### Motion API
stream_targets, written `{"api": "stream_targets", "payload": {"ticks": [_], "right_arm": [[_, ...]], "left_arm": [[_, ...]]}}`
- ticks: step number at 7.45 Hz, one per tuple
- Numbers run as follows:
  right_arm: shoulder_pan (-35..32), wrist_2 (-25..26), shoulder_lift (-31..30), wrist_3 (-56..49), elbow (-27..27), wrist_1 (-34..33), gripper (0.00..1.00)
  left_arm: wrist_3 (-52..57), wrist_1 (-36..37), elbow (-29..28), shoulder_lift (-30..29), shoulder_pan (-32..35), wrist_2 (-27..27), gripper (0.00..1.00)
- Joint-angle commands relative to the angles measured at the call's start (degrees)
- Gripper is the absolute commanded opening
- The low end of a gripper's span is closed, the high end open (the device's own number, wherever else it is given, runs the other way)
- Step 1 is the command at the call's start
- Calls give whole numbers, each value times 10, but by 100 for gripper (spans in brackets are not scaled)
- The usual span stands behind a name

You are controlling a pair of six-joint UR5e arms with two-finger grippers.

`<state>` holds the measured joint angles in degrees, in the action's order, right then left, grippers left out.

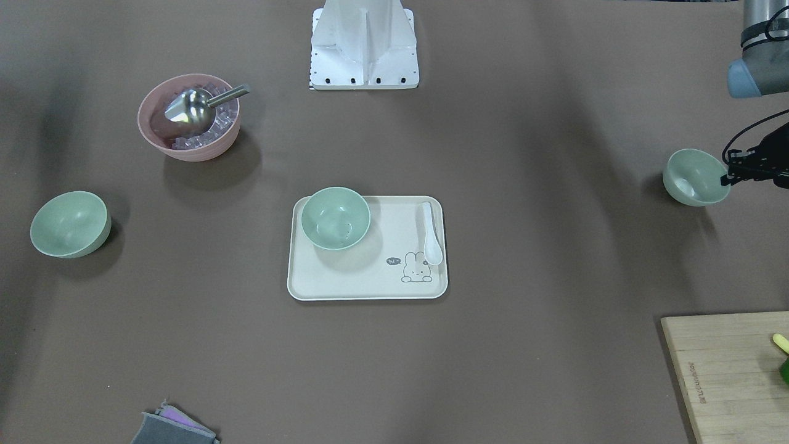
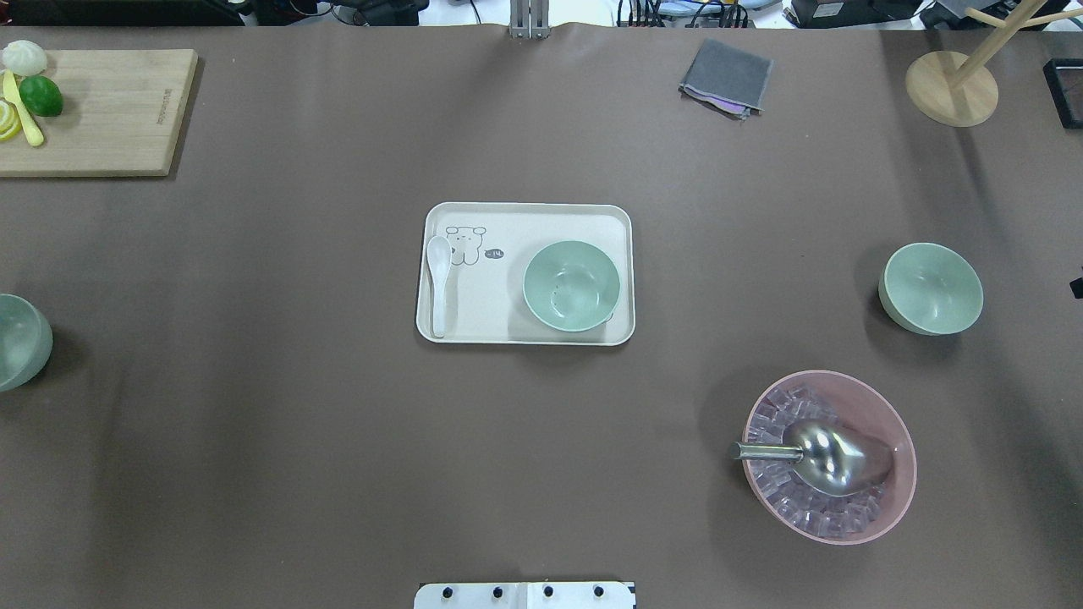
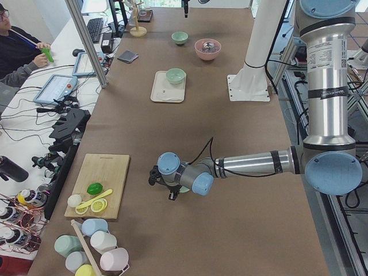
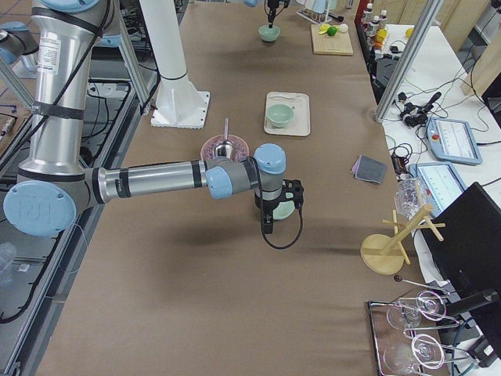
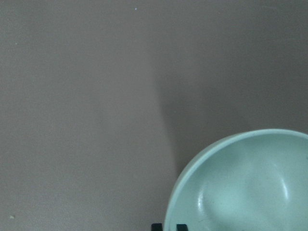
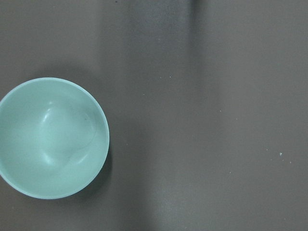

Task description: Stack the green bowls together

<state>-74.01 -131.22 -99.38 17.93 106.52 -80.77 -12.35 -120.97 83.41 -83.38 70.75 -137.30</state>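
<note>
Three pale green bowls stand apart. One sits on the cream tray [image 1: 370, 280], at its near-robot corner [image 1: 336, 217] [image 2: 571, 285]. The second bowl [image 1: 696, 177] [image 2: 17, 341] stands at the table's left end; my left gripper [image 1: 730, 172] is closing on its rim, and only dark fingertips [image 5: 156, 226] show at the wrist view's bottom edge on both sides of that rim [image 5: 245, 185]. That gripper is nearly closed. The third bowl [image 1: 69, 224] [image 2: 931, 288] [image 6: 50, 138] stands at the right end; my right gripper [image 4: 268, 223] hangs just above and beside it, open.
A pink bowl [image 2: 829, 457] with ice cubes and a metal scoop [image 2: 812, 452] stands near the right bowl. A white spoon [image 2: 438, 283] lies on the tray. A cutting board [image 2: 101, 110] with fruit, a grey cloth [image 2: 728, 80] and a wooden stand [image 2: 952, 85] line the far edge.
</note>
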Motion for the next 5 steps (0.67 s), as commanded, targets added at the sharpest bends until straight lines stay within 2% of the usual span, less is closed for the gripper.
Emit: {"api": "stream_targets", "payload": {"ticks": [1, 4, 5], "right_arm": [[0, 0, 1, 0, 0, 0, 100], [0, 0, 1, 1, 1, 0, 100], [0, 0, 1, 3, 1, 0, 100]], "left_arm": [[-6, 8, 31, -2, 1, -34, 0], [-158, 11, 121, -13, -7, -37, 0], [-223, 11, 152, -25, -35, -32, 0]]}}
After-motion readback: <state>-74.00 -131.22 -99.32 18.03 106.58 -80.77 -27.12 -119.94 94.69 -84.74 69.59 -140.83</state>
